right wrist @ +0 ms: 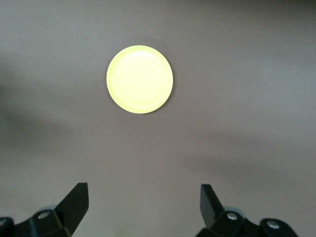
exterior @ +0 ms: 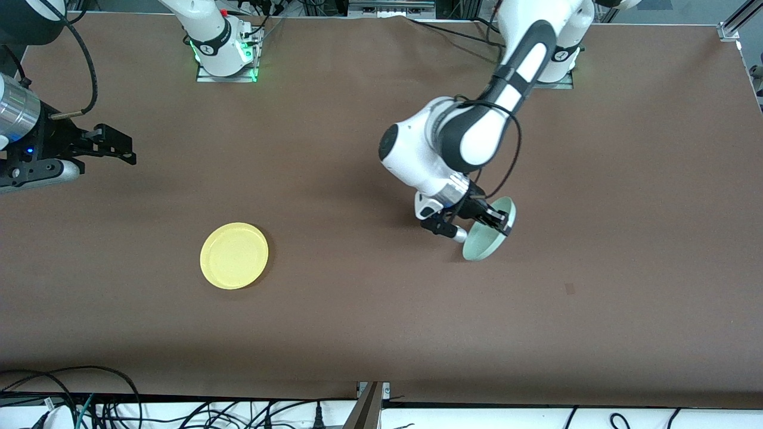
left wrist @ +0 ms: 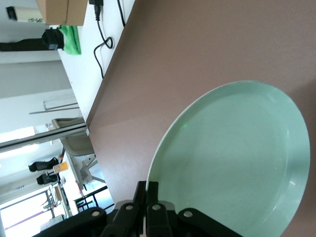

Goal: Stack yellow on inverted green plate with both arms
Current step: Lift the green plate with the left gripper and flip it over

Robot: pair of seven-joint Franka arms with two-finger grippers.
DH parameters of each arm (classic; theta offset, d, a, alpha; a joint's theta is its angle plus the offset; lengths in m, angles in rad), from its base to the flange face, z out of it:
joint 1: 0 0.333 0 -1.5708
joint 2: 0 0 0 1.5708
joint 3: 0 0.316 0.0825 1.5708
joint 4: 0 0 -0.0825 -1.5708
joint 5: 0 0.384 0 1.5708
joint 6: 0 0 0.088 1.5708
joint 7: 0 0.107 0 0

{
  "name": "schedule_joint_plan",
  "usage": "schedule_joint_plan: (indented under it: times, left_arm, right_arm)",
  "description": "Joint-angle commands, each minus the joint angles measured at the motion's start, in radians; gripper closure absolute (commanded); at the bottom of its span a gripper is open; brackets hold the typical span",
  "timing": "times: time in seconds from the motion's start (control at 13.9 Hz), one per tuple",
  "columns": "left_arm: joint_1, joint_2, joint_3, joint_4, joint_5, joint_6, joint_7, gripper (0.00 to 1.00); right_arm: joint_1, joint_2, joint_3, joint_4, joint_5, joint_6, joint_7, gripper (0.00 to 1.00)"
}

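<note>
The pale green plate is held tilted in the air above the brown table, toward the left arm's end. My left gripper is shut on its rim; in the left wrist view the fingers pinch the rim and the plate's hollow face shows. The yellow plate lies flat and upright on the table toward the right arm's end, and it also shows in the right wrist view. My right gripper is open and empty, up in the air over the table's edge at the right arm's end.
The brown table bears only the yellow plate. Cables run along the white strip at the edge nearest the front camera. The arm bases stand at the opposite edge.
</note>
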Motion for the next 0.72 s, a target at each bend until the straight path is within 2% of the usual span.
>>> schedule_joint_plan:
  times: [0.0,0.22,0.5,0.65]
  left_arm:
    - [-0.051,0.053,0.017,0.048,0.022,-0.041,-0.104,1.0]
    - [-0.117,0.116,0.021,0.05,0.066,-0.099,-0.215,1.0]
    - [-0.174,0.131,0.018,0.044,0.071,-0.128,-0.302,1.0]
    - [-0.197,0.171,0.018,0.05,0.064,-0.128,-0.358,1.0]
  right_arm:
    - [-0.011,-0.006,0.0,-0.006,-0.001,0.014,-0.013,0.0]
    - [-0.014,-0.001,-0.033,-0.008,-0.006,0.014,-0.014,0.0]
    - [-0.015,0.008,-0.037,-0.009,-0.011,0.025,-0.014,0.0]
    - [-0.015,0.008,-0.037,-0.009,-0.012,0.025,-0.014,0.0]
